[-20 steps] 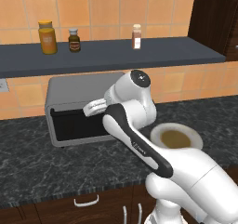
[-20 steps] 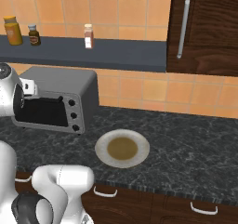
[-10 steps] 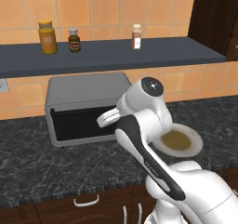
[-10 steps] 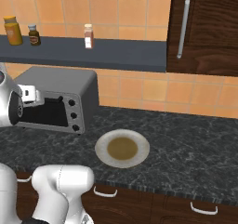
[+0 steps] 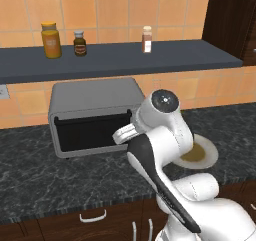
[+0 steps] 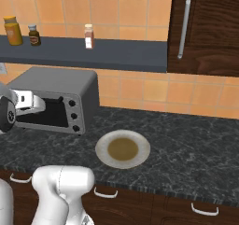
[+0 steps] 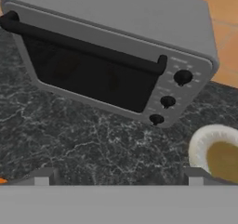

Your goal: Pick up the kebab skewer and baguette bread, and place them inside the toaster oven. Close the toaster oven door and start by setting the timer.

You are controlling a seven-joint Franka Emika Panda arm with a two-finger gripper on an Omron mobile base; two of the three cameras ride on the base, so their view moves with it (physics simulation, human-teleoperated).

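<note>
In the left base view we are looking over the white arm at the toaster oven (image 5: 92, 116), which is sitting on the dark speckled worktop (image 5: 45, 177) against the tiled wall. The arm is covering the oven's right end, and we cannot judge the tool itself from this side. A plate (image 5: 202, 154) with a brownish centre is peeking out to the right of the arm. On the shelf (image 5: 125, 60) above, we are seeing an orange jar (image 5: 50, 40), a small dark bottle (image 5: 79, 43) and a slim shaker (image 5: 146, 39).

In the right base view the wrist is showing at the left edge, in front of the oven's left part. The toaster oven door (image 6: 44, 112) is standing upright and shut, with three black knobs (image 6: 72, 115) beside it. The plate lies on the worktop to the right of the oven, apart from it.

In the hand view we are looking past the tool (image 7: 118, 174), whose two tips are standing wide apart with nothing between them, above bare worktop. The toaster oven is lying ahead of the tool, its door closed, the dark bar handle (image 7: 83, 46) running along the top. The plate is sitting off near the tool's right tip. Through the dark glass we cannot make out the skewer or the bread.
</note>
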